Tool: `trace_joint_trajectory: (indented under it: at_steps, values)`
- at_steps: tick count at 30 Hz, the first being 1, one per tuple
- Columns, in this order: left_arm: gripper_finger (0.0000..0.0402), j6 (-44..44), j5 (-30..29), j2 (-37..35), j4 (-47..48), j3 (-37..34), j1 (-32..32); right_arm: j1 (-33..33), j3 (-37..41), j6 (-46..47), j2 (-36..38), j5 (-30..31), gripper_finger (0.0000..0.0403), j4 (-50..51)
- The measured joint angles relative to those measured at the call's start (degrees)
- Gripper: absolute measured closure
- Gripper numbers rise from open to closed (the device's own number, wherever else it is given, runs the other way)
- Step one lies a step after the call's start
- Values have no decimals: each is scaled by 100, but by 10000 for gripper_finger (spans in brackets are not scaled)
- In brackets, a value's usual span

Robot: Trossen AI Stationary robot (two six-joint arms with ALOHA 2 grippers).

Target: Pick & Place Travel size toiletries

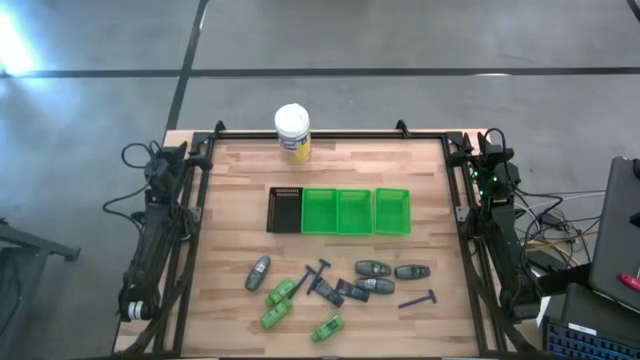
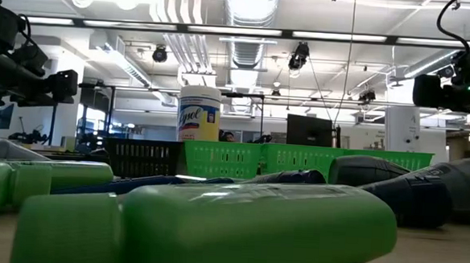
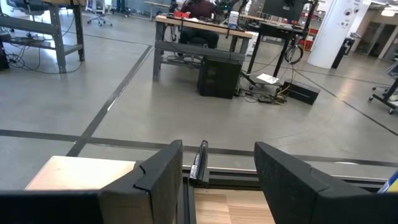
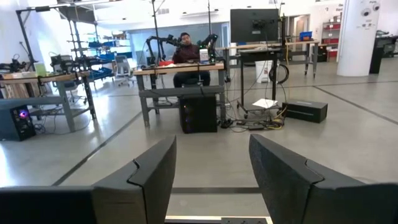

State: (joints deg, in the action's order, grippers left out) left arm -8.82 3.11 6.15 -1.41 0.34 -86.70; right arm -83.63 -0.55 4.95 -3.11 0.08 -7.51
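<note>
The travel size toiletries lie scattered on the near half of the wooden table. They include green bottles (image 1: 280,292) (image 1: 327,327), grey tubes (image 1: 259,272) (image 1: 373,267), blue razors (image 1: 318,272) (image 1: 418,299) and a small dark packet (image 1: 355,292). In the low view a green bottle (image 2: 214,227) lies on its side right in front, with grey tubes (image 2: 425,190) to its right. My left gripper (image 3: 217,168) is open at the table's far left corner. My right gripper (image 4: 211,168) is open at the far right corner. Both are far from the items.
A black bin (image 1: 285,210) and three green bins (image 1: 355,211) stand in a row at mid-table. A yellow jar with a white lid (image 1: 292,133) stands at the far edge. Bare wood lies between the bins and the toiletries and along both sides.
</note>
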Motion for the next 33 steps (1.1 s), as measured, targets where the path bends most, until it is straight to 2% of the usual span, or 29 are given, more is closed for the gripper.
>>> trace_joint_trajectory:
  at_steps: [7, 11, 13, 15, 19, 21, 24, 27, 29, 33]
  values:
    - [197, 0, 0, -2, 0, 0, 0, 3, -1, 258, 0, -6, 224, -33]
    - [197, 0, 0, 0, 0, 0, 0, 51, -1, 2911, 0, -483, 237, -5]
    - [197, 0, 0, 0, 0, 0, 0, 83, -3, 4081, -15, -1098, 244, 147]
    - [197, 0, 0, 0, 0, 0, 0, 162, -1, 5099, -52, -2148, 251, 262]
    - [197, 0, -2, 0, 0, 0, 0, 492, -1, 5821, -63, -3994, 263, -82]
    - [197, 0, -2, 0, 1, 0, 0, 781, -1, 6453, -63, -4389, 270, -645]
    - [197, 0, -5, 0, 2, 0, 0, 1280, -1, 7236, -79, -4089, 279, -1833]
    - [197, 0, -9, -2, 2, 0, 0, 1826, -5, 7441, -76, -3502, 287, -2734]
    - [197, 0, -11, 0, 4, 0, 0, 2204, -62, 7442, -77, -3341, 291, -2773]
    - [197, 0, -15, 0, 4, 0, 0, 3121, -427, 7185, -172, -3323, 293, -2024]
